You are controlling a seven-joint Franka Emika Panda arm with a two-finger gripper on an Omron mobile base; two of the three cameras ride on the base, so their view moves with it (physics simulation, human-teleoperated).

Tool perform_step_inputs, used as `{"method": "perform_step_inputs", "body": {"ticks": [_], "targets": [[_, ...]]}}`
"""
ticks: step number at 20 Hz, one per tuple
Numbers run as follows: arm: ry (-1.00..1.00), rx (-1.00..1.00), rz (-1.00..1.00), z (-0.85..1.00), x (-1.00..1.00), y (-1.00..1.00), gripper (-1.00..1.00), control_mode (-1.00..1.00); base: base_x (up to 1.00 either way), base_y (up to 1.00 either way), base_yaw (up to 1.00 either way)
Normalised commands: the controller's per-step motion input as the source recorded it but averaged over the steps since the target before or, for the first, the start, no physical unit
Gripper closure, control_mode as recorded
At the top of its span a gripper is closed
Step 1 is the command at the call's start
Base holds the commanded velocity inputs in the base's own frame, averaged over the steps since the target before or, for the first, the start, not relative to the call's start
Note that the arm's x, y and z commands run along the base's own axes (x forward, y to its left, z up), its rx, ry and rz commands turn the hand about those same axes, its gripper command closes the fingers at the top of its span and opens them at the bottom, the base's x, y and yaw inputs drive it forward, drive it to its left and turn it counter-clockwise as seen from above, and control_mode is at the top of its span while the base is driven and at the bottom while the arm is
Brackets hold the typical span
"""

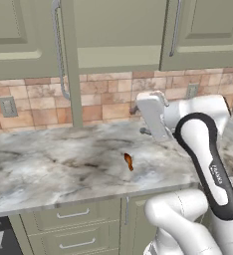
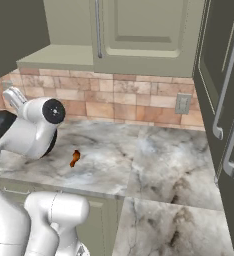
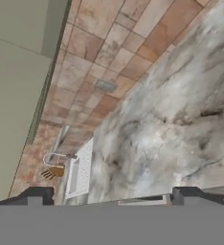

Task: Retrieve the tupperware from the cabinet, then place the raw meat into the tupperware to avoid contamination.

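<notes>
The raw meat point(image 1: 129, 161) point(image 2: 75, 157), a small reddish-brown chunk, lies on the marble counter point(image 1: 49, 164) about midway from front to back. Above the counter, the olive-green cabinet point(image 1: 113, 30) point(image 2: 134, 30) has one door point(image 1: 68, 60) swung out towards me, edge-on, and plain green shows inside. The tupperware is out of view. My white hand point(image 1: 151, 117) hovers over the counter, behind and to the right of the meat and apart from it. In the hand view my gripper point(image 3: 109, 196) is open, with nothing between its widely spaced fingertips point(image 3: 35, 196), and it faces the brick backsplash and the counter.
Grey outlet plates point(image 1: 8, 106) point(image 1: 191, 90) point(image 2: 182, 104) point(image 3: 105, 85) sit in the brick backsplash. Drawer fronts point(image 1: 73, 214) run under the counter. A tall dark cabinet with long handles point(image 2: 224, 100) stands at the right. A white slatted rack point(image 3: 80, 170) lies far along the counter.
</notes>
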Motion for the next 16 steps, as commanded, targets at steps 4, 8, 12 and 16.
{"method": "perform_step_inputs", "body": {"ticks": [4, 8, 12, 16], "targets": [[0.01, -0.23, 0.09, -0.24, -0.47, -0.10, -1.00, -1.00, 0.00, 0.00, 0.00], [0.00, -0.24, 0.07, -0.10, -0.37, -0.04, -1.00, -1.00, 0.00, 0.00, 0.00], [-0.11, -0.19, 0.05, 0.01, -0.36, -0.06, -1.00, -1.00, 0.00, 0.00, 0.00], [-0.21, -0.15, 0.04, 0.08, -0.29, -0.12, -1.00, -1.00, 0.00, 0.00, 0.00]]}}
